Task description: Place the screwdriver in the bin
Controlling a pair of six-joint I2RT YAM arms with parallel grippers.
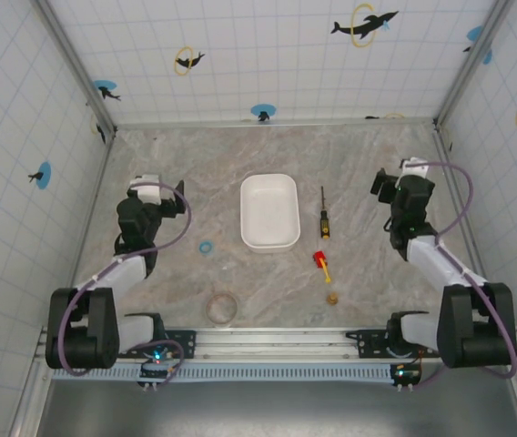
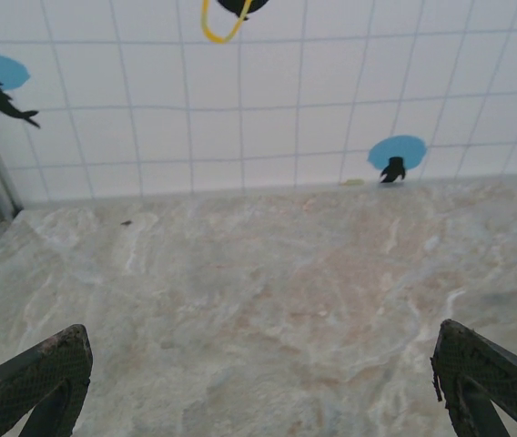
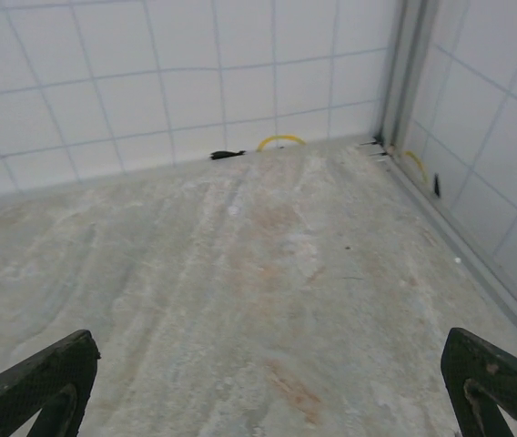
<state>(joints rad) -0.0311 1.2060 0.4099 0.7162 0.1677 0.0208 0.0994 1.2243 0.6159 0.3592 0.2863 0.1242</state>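
Counting the loose things on the bench (image 1: 186,155) from the top view gives six: one bin (image 1: 269,211), one screwdriver (image 1: 324,214), one stubby red-and-yellow tool (image 1: 321,265), one small brass-coloured piece (image 1: 332,298), one clear ring (image 1: 222,307) and one small blue ring (image 1: 206,247).

Two arms stand either side of the bin. The left gripper (image 1: 147,186) and the right gripper (image 1: 389,185) each hold nothing. In the wrist views the left gripper (image 2: 258,355) and the right gripper (image 3: 268,350) have their dark fingers spread wide apart over bare bench.

The bench has a marbled grey-brown stone pattern. White tiled walls (image 1: 268,55) carry blue dots, yellow hoops and black sea-animal stickers.

The bin's whole white floor is visible. The screwdriver lies on the bench just right of the bin, apart from it and parallel to its long side, with its handle toward the bin's near end. The red-and-yellow tool and the brass piece lie nearer than the bin, to its right. Both rings lie to its near left.
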